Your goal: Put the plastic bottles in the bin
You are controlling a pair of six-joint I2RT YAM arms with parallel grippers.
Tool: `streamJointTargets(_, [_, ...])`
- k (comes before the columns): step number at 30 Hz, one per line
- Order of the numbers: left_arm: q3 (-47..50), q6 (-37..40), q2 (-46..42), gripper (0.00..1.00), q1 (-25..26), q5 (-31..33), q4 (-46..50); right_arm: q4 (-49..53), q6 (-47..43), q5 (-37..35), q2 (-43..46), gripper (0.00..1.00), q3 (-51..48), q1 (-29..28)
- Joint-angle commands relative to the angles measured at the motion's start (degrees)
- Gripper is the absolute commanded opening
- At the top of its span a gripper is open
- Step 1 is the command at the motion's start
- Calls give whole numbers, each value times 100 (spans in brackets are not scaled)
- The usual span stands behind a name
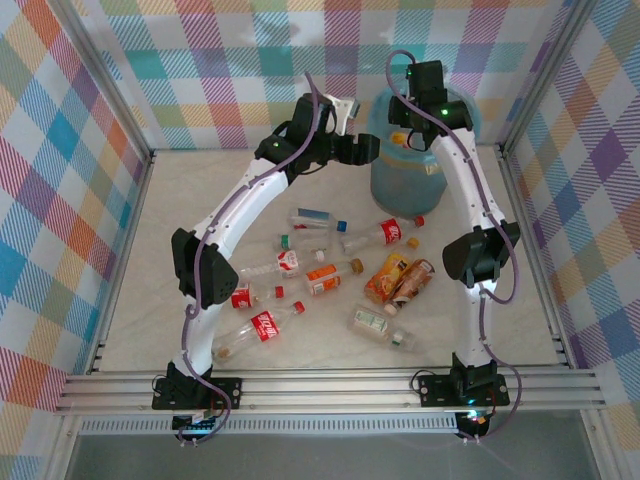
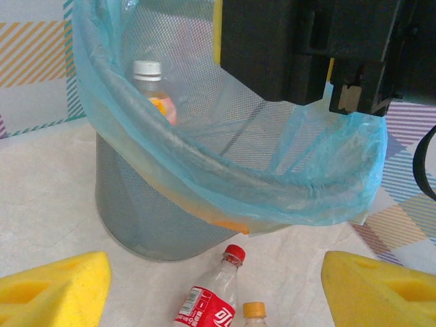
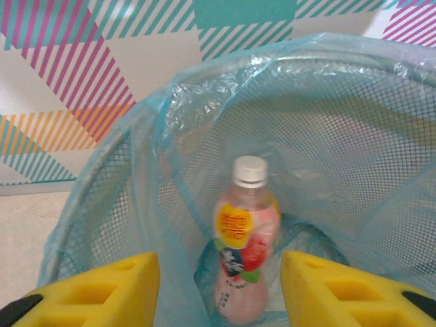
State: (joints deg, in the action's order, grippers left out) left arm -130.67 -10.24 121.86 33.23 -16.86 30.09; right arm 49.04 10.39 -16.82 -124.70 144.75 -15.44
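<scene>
Our right gripper (image 3: pixel 221 286) hangs released over the bin (image 3: pixel 109 204), left gripper (image 2: pixel 216 272) open beside it; crowding arms could, seemingly, tip it.

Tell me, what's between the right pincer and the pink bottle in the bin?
Nothing. In the right wrist view the right pincer hangs open over the pink bottle standing in the bin, with bare air between.

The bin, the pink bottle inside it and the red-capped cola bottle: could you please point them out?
bin (image 2: pixel 139 214), left wrist view, mesh wall.
pink bottle (image 3: pixel 243 237), right wrist view, its label.
red-capped cola bottle (image 2: pixel 219 283), left wrist view, clear shoulder.
</scene>
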Motion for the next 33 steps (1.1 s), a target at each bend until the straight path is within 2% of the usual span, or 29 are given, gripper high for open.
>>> streamJointTargets(1, [24,208,-496,80,-80,82,147,123,162,188,337,50,221,-25])
streamJointTargets(7, [300,411,-946,79,-72,255,514,300,334,549,717,50,221,-51])
streamJointTargets(13, [1366,761,-1951,79,44,604,697,669,321,807,1165,49,190,-237])
streamJointTargets(18, [2215,1347,-2863,79,314,1116,1276,891,319,1111,1581,50,-169,-512])
streamJointTargets(23, [3276,2079,-3900,79,549,1670,1974,555,312,1479,2302,51,-1331,-931])
streamJointTargets(33, [5324,3615,-5571,83,579,2057,3339,-527,498,2020,3753,51,-4052,-1656])
